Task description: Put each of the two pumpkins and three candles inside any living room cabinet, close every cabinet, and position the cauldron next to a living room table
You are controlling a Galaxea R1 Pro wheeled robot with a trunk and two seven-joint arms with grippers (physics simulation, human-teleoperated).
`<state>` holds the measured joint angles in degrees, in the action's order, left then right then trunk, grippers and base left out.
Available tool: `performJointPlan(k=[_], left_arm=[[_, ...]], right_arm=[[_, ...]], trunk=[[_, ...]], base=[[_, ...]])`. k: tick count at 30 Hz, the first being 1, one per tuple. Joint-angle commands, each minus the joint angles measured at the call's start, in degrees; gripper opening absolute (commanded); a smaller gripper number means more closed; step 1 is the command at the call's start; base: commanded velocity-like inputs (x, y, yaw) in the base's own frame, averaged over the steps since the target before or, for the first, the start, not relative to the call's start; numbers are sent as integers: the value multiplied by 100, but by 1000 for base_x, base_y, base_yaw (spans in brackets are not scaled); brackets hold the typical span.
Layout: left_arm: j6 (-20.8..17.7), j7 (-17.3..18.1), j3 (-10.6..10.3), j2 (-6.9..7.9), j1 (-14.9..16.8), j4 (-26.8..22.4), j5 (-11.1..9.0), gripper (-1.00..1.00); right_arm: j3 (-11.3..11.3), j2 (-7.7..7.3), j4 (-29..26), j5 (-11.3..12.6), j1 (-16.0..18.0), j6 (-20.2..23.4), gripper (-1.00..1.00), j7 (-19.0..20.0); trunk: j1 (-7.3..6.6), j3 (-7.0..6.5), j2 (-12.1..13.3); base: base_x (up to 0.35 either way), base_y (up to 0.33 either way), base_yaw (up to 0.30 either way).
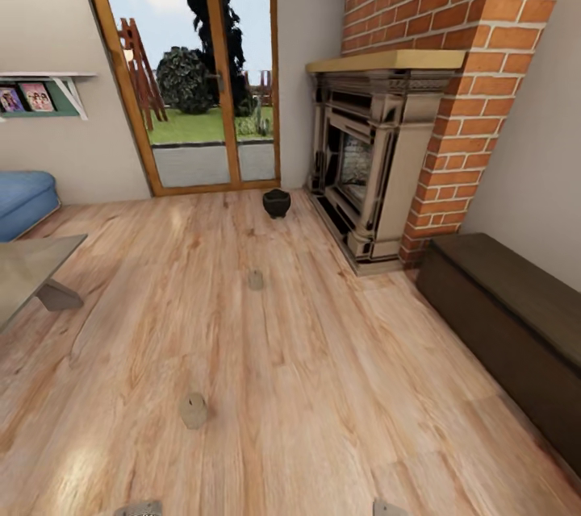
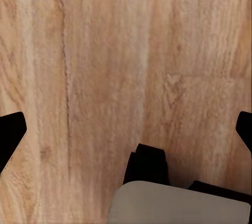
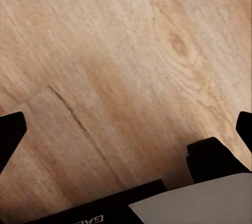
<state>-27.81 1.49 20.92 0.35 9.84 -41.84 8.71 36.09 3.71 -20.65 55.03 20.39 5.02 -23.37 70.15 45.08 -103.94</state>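
The black cauldron [image 1: 276, 202] stands on the wooden floor in front of the glass door, beside the fireplace. Two small pale candles rest on the floor: one [image 1: 255, 280] mid-room, the other [image 1: 193, 410] nearer to me. The dark-brown cabinet [image 1: 516, 314] runs along the right wall, its front shut. A corner of the grey table [image 1: 32, 266] shows at the left. The pumpkins are out of view. My left gripper [image 2: 128, 129] and right gripper [image 3: 126, 129] both hang open over bare floorboards, holding nothing.
A fireplace [image 1: 363, 169] with a brick chimney stands at the back right, next to the cabinet's end. A blue sofa [image 1: 24, 197] sits at the left behind the table. A glass door [image 1: 194, 64] closes the far wall. Open floor stretches between the table and the cabinet.
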Motion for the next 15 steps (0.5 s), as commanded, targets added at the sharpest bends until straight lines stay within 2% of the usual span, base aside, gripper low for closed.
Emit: performJointPlan(k=[1, 7, 11, 15], left_arm=[[13, 0, 0, 0, 0, 0, 0, 100], [55, 0, 0, 0, 0, 0, -1, 100], [56, 0, 0, 0, 0, 2, -1, 100], [57, 0, 0, 0, 0, 2, -1, 100]], right_arm=[[1, -1, 0, 0, 0, 0, 100, 2], [10, -7, 36, -18, 0, -132, 100, 12], [6, -7, 50, -165, 0, -186, 100, 16], [4, -3, 39, -197, 0, -193, 100, 16]], trunk=[[0, 0, 0], [0, 0, 0], [0, 0, 0], [0, 0, 0]], base=[[297, 0, 146], [297, 0, 31], [297, -28, 2], [298, -75, 0]])
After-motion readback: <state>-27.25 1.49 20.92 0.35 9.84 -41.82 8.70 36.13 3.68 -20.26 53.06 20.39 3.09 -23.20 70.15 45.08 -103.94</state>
